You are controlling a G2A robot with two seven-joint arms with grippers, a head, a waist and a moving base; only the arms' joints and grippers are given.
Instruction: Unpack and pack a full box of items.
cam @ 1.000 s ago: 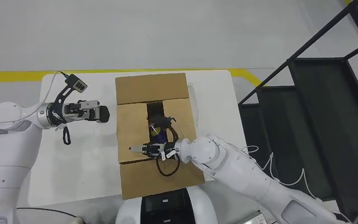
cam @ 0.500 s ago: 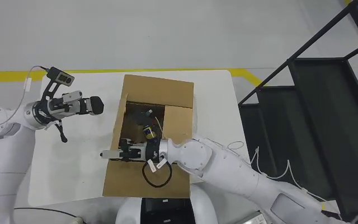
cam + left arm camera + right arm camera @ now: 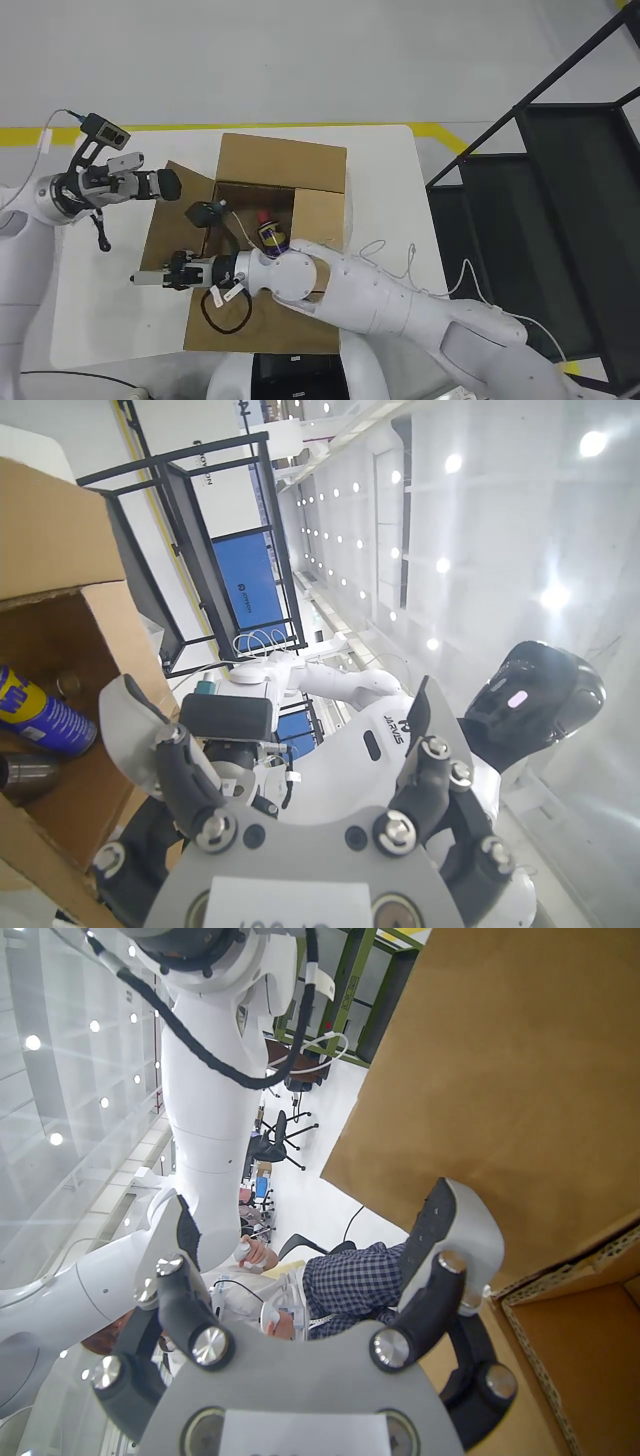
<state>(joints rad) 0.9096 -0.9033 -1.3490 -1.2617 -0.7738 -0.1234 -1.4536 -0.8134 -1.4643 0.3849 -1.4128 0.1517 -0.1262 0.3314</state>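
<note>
Opening seems the step in hand: the brown cardboard box [image 3: 285,160] stands in the middle of the white counter [image 3: 385,175], the right hand [image 3: 140,280] spread at its left flap [image 3: 165,225], the left hand [image 3: 168,185] spread near the counter's left edge, so the next move probably needs a reach inside for the blue-yellow spray can [image 3: 270,237].

Top camera looks down on the table [image 3: 385,165]. Wrist cameras sit close: left faces 3 o'clock, right 9 o'clock. All share the box [image 3: 285,160].
</note>
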